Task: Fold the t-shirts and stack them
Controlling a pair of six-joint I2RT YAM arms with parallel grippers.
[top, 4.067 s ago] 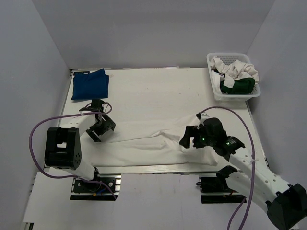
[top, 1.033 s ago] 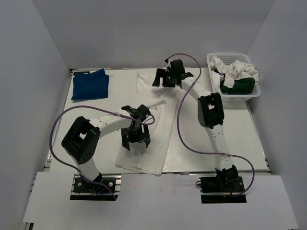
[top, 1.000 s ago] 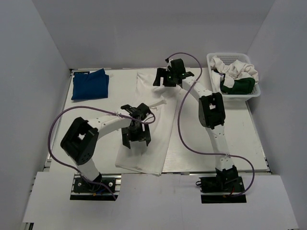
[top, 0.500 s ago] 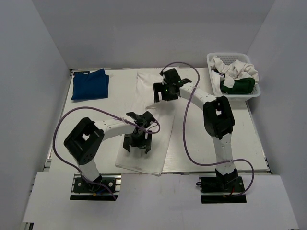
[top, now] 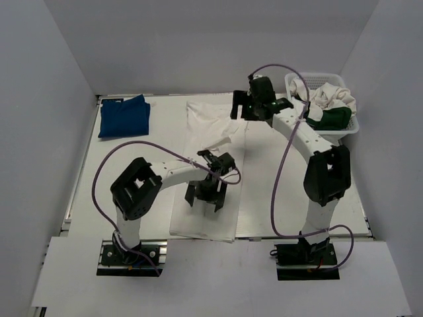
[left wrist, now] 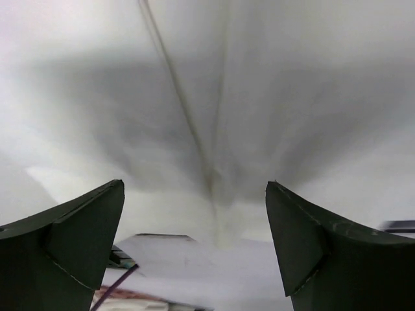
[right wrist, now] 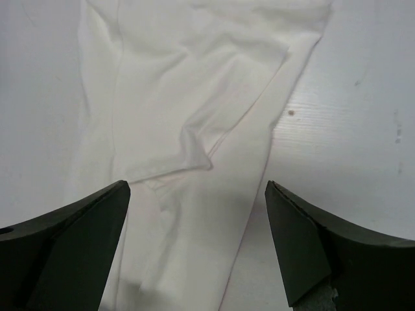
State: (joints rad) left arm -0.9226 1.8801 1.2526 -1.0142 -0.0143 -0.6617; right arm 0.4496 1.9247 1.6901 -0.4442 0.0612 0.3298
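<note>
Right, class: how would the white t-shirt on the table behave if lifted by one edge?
Probably floppy: the white t-shirt lies flat with creases and a folded-over flap, so a lifted edge would likely droop. It seems thin and light, hugging the table. Pushed, it might bunch rather than slide.

- Top view: bright, even, diffuse light from above. The walls [top: 66,66] read pale grey-blue and dim toward the side edges. Focus is sharp throughout.
- Top view: shadows are soft and short. A faint one lies on the white t-shirt [top: 206,129] beneath the left gripper [top: 205,203]. The table [top: 158,152] renders near-white, with little surface detail.
- Left wrist view: the cloth sits very close to the lens and is strongly out of focus. A broad grey shadow crosses it. The dark fingers [left wrist: 71,240] keep clearer edges.
- Right wrist view: sharp. Thin, soft shadows draw the shirt's creases. The fingers [right wrist: 65,246] of the right gripper [right wrist: 198,184] are underexposed, nearly black.
</note>
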